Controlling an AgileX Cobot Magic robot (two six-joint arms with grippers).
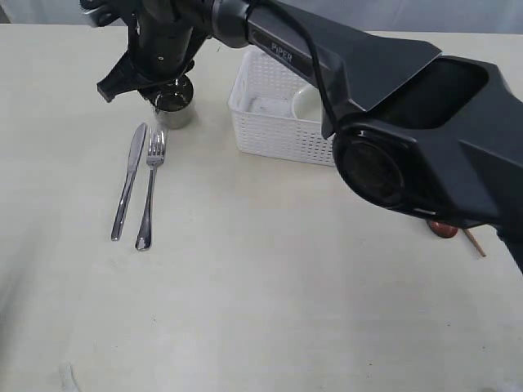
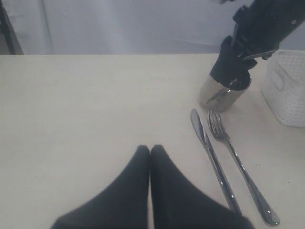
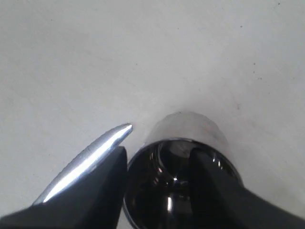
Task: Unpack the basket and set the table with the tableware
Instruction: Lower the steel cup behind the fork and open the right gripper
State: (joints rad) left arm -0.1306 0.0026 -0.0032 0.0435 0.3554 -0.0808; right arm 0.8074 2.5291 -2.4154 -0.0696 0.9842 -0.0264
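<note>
Between the fingers of the right claw (image 3: 158,152): thin rim of a steel cup (image 3: 186,126), round and mirror-bright. Fingers spread apart, one black pad outside the wall, the other down inside the mouth, not pinched on the metal. Cup tilted on the counter (image 1: 261,286), pale cream, matt, faintly grained.

Just beside the outer finger: rounded tip of a steel knife (image 1: 128,184), long, flat, polished, lying on the counter. Alongside the knife, close and nearly parallel: a steel fork (image 1: 150,196), tines toward the claw, slim handle widening to a rounded end.

Farther off, on the other side of the claw: a white plastic basket (image 1: 278,135), rectangular, walls pierced in a fine grid, with an oval handle cutout in the end wall. Inside it, a smooth white bowl (image 1: 304,102), partly hidden behind the arm (image 1: 359,57).

Well away from the claw, back by the arm's bulky black joint: reddish-brown rounded end of a wooden spoon (image 1: 444,229), mostly hidden, and next to it the end of a thin wooden chopstick (image 1: 475,243).

Left claw (image 2: 150,151): well apart from the cup, over the counter, tapered black fingers pressed together tip to tip, knife and fork off to one side.
</note>
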